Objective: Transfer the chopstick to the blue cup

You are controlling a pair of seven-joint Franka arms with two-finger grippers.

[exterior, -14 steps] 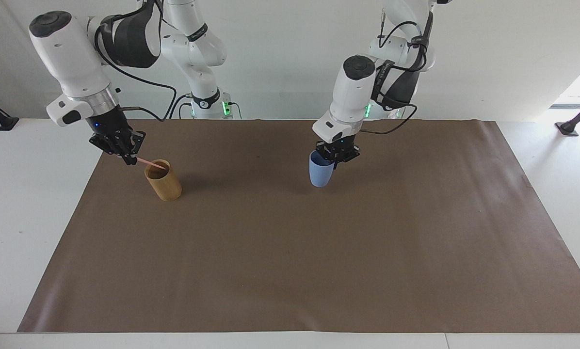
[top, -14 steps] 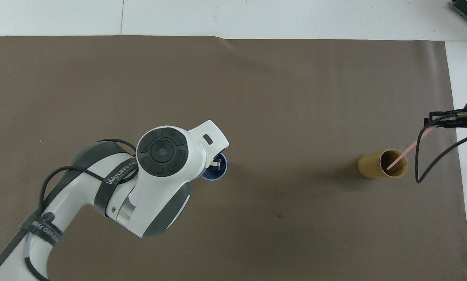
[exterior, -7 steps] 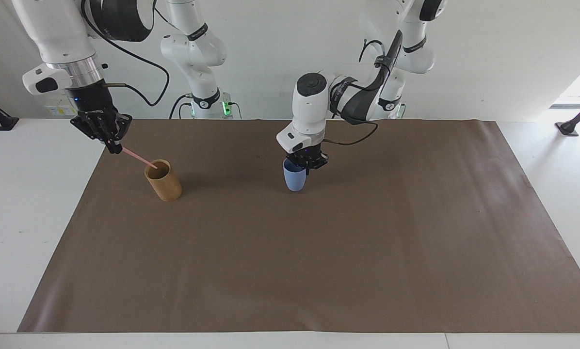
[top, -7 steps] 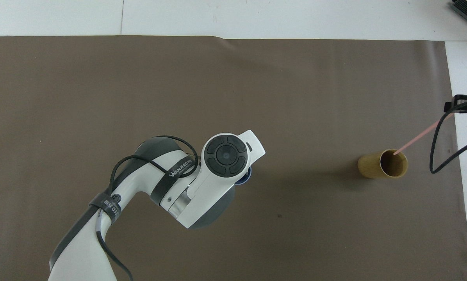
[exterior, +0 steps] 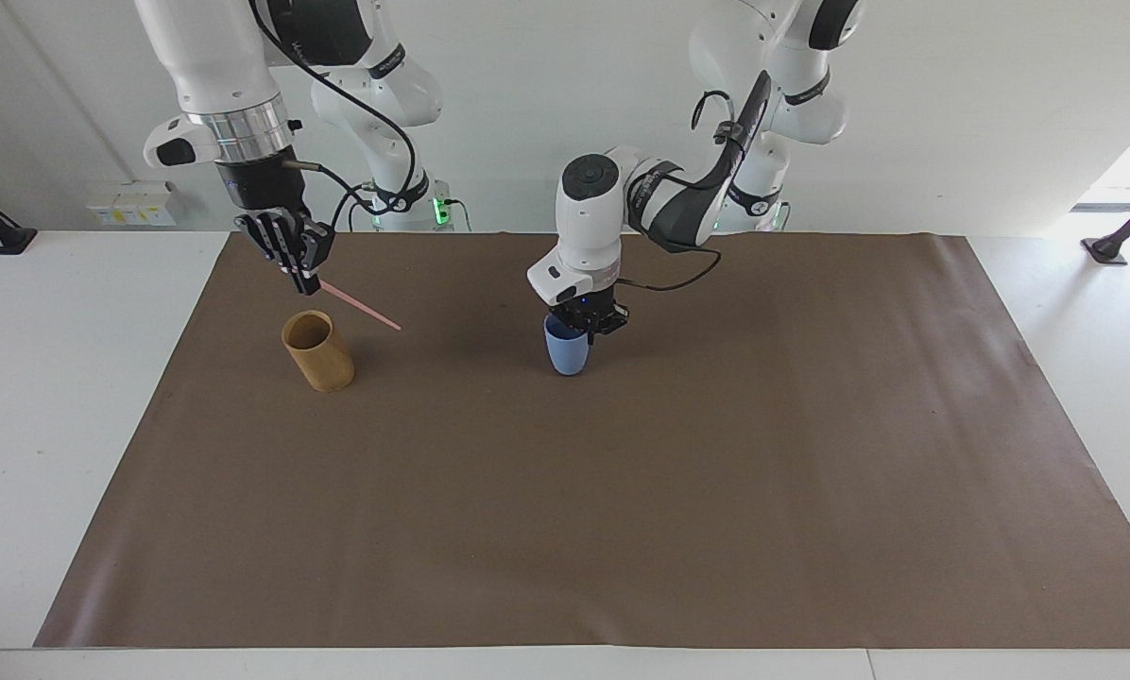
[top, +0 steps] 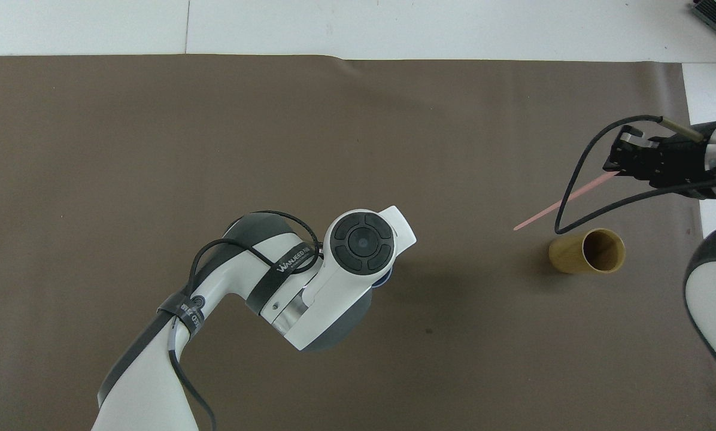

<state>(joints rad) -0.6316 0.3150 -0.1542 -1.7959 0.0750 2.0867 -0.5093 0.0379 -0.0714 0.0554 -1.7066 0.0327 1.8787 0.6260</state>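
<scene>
- Over the mat (exterior: pixel 622 491) near the wooden cup (exterior: pixel 317 351), the right gripper (exterior: pixel 306 283) is clamped on a pink chopstick (exterior: pixel 362 305), slanting down in the air, clear of that cup.
- Mid-mat, the left gripper (exterior: pixel 586 326) pinches the blue cup (exterior: pixel 566 351) by its rim; the cup stands upright.

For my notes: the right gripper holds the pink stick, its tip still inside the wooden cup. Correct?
Not quite. In the facing view the pink stick, in the right gripper, hangs over the mat with its tip outside the wooden cup.
</scene>
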